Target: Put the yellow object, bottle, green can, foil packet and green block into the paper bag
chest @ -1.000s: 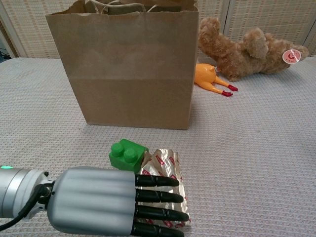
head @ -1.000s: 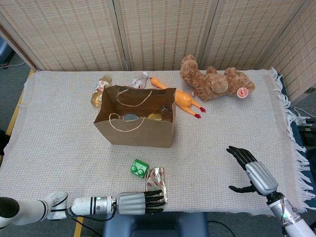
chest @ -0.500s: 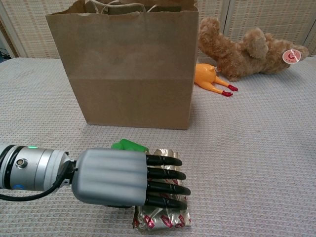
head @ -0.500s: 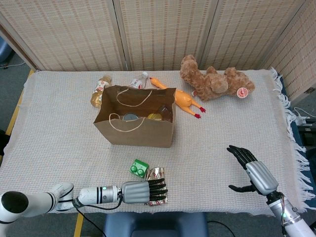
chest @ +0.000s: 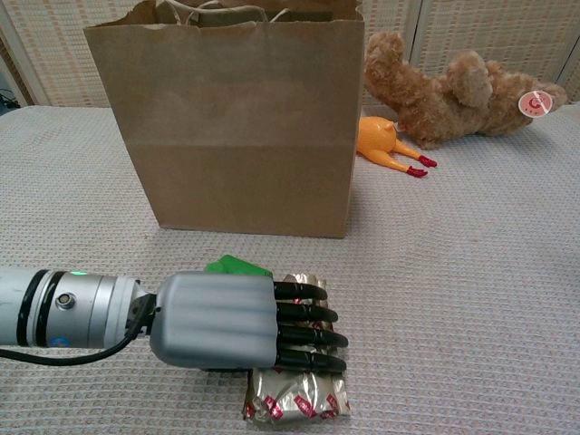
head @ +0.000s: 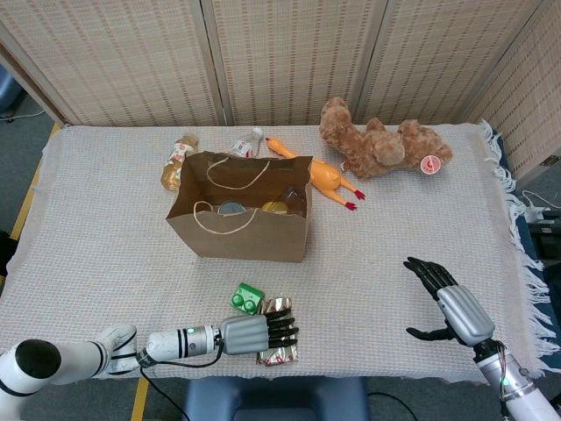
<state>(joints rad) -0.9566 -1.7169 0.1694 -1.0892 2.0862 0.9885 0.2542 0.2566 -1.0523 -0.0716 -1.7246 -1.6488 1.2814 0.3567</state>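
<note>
The brown paper bag [head: 241, 230] [chest: 236, 118] stands open mid-table. Inside it I see a can's lid [head: 232, 209], a yellowish item [head: 274, 208] and a dark bottle [head: 294, 200]. In front of the bag lies the green block [head: 248, 298] [chest: 237, 265], and beside it the foil packet [head: 280, 353] [chest: 299, 397]. My left hand [head: 254, 331] [chest: 240, 319] lies flat over the packet, fingers stretched out, covering its middle and most of the block in the chest view. My right hand [head: 451, 303] hovers at the front right, fingers apart and holding nothing.
An orange-yellow rubber chicken [head: 316, 174] [chest: 385, 145] lies right of the bag, with a brown teddy bear [head: 381, 147] [chest: 462, 91] behind it. Two bottles [head: 178, 160] [head: 245, 145] lie behind the bag. The table's front edge is close behind my left hand.
My left hand has slid in from the front edge, over the foil packet and toward the green block. The right hand has stayed put.
</note>
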